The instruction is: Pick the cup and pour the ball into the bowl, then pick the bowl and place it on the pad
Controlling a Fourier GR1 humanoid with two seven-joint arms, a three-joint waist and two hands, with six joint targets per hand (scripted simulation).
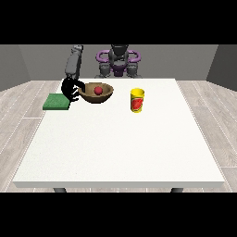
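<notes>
The ball (pixel 98 90) lies in the bowl (pixel 104 96) (pour done); the robot hand (pixel 71 89) at the view's left curls round its rim, ready to lift toward the pad (pixel 56 102)

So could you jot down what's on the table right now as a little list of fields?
ball: red, inside the bowl
bowl: brown, at the table's far left part
cup: yellow, upright, right of the bowl
pad: green, at the table's left edge, nothing on it
robot hand: at the view's left, at the bowl's left rim
other hand: not visible
</notes>
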